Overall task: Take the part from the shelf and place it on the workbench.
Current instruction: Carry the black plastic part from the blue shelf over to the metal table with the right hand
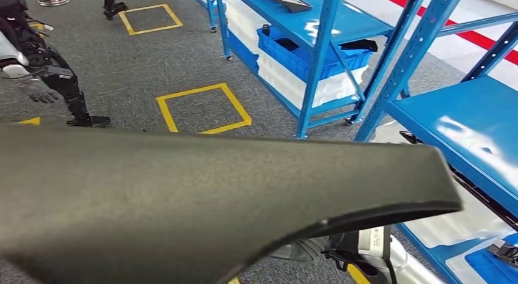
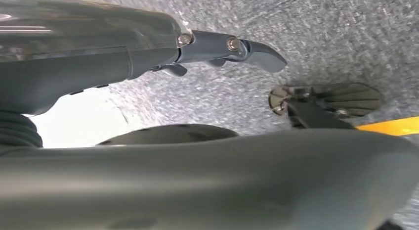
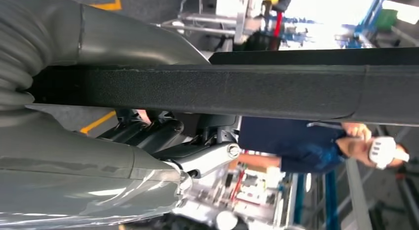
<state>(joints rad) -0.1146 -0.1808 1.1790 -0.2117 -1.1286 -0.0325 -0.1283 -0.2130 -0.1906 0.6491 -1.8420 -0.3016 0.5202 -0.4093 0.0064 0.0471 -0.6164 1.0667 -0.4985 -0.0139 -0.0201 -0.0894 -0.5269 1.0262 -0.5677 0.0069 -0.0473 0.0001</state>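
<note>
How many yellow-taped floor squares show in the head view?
2 whole: one yellow tape square on the grey carpet mid-frame, another farther back. Yellow fragments at the left edge and bottom may belong to more, hidden by the large dark panel.

Right hand [image 3: 163, 141]: dark fingers [image 3: 148, 133] curled against one side of the black panel's [image 3: 247, 91] edge, grey thumb on the other side; the panel is gripped. Right wrist is visible under the panel in the head view. Left hand [image 2: 148, 57]: thumb extended, open over the floor; no panel beside it.
</note>
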